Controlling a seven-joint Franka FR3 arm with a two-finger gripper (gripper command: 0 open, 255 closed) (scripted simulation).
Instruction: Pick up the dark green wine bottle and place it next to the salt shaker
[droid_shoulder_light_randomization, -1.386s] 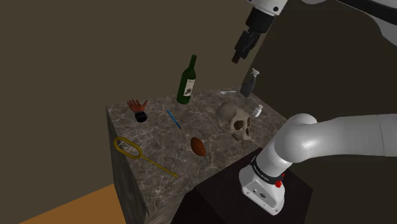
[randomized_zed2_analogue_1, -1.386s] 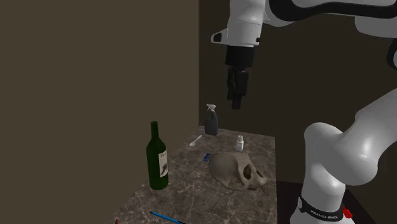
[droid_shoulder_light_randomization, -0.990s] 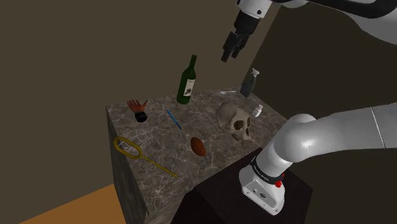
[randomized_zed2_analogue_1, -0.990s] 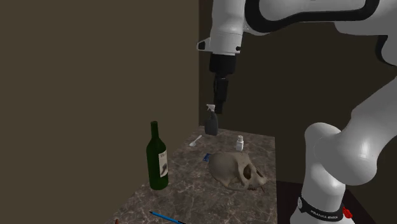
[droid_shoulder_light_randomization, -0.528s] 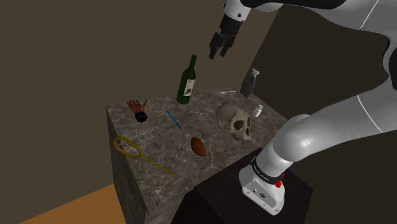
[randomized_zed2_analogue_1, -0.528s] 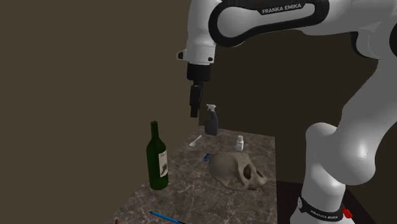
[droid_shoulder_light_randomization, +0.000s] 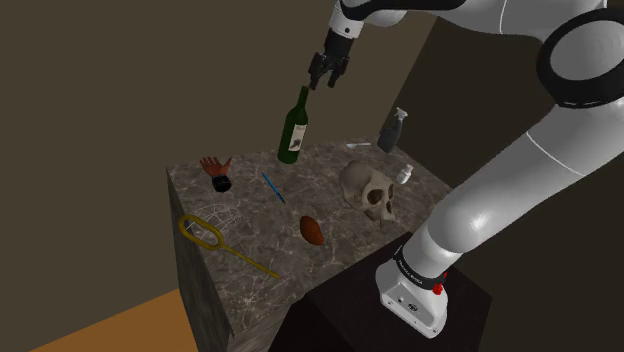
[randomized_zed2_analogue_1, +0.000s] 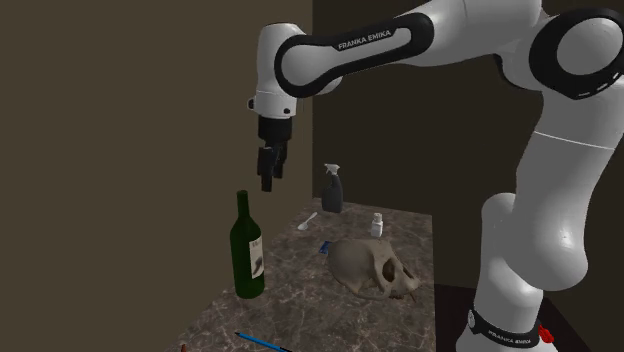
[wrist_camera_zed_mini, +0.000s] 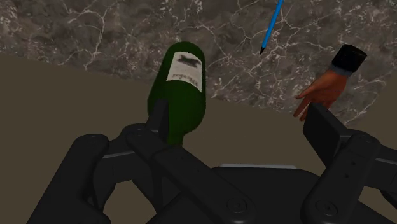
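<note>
Gripper (droid_shoulder_light_randomization: 320, 82) hanging over the marbled table (droid_shoulder_light_randomization: 250, 235), its two black fingers (wrist_camera_zed_mini: 323, 130) spread wide apart and clasping nothing. The dark green wine bottle (droid_shoulder_light_randomization: 293, 130) stands upright near the table's far edge, just below the tool and a little to one side of it. In the second exterior view the fingertips hover slightly above the bottle's mouth and apart from it. In the wrist view the neck rises close by one finger rather than midway between the pair (contact there cannot be made out). The salt shaker (droid_shoulder_light_randomization: 404, 175), small and white, stands well apart from the gripper and far lower. A pale skull (droid_shoulder_light_randomization: 368, 190) lies between it and the bottle, and a grey spray bottle (droid_shoulder_light_randomization: 393, 130) stands near the shaker.
</note>
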